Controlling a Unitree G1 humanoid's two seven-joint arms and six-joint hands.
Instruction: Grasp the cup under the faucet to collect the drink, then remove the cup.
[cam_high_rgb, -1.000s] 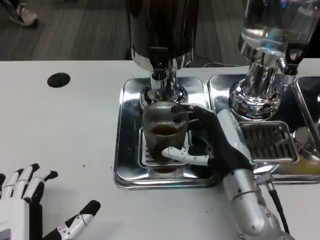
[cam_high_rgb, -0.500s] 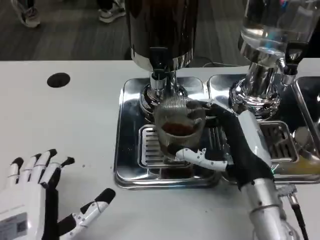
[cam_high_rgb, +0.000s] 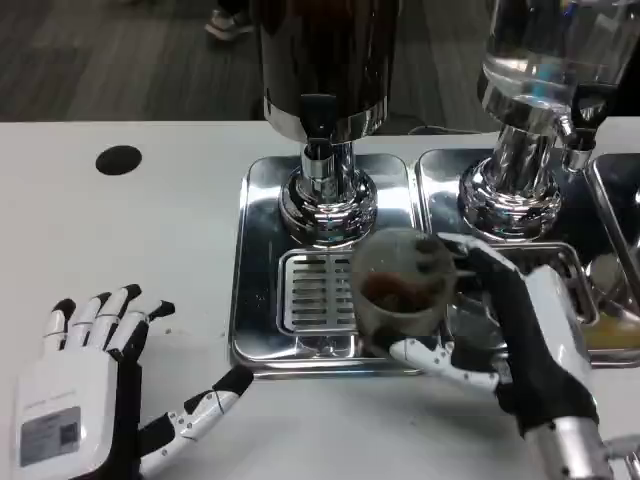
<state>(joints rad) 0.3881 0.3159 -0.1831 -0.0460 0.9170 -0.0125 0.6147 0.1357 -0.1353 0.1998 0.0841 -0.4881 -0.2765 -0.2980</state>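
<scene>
While no brand name can be read anywhere in the head view, the left robot hand (cam_high_rgb: 85, 395) carries a small grey label on its white back, its print too small to make out. That hand lies at seven o'clock on the white desk (cam_high_rgb: 130, 250), fingers spread, holding nothing. The right robot hand (cam_high_rgb: 500, 335) at five o'clock grips the one cup (cam_high_rgb: 402, 290), which holds dark drink and sits at the front right edge of the left drip tray (cam_high_rgb: 262, 340), at four o'clock from the dark dispenser's faucet (cam_high_rgb: 318, 130). Two dispensers stand at twelve and one o'clock, dark (cam_high_rgb: 325, 60) and clear (cam_high_rgb: 540, 60), each on a steel tray. One black hole (cam_high_rgb: 119, 160) marks the desk at ten o'clock.
</scene>
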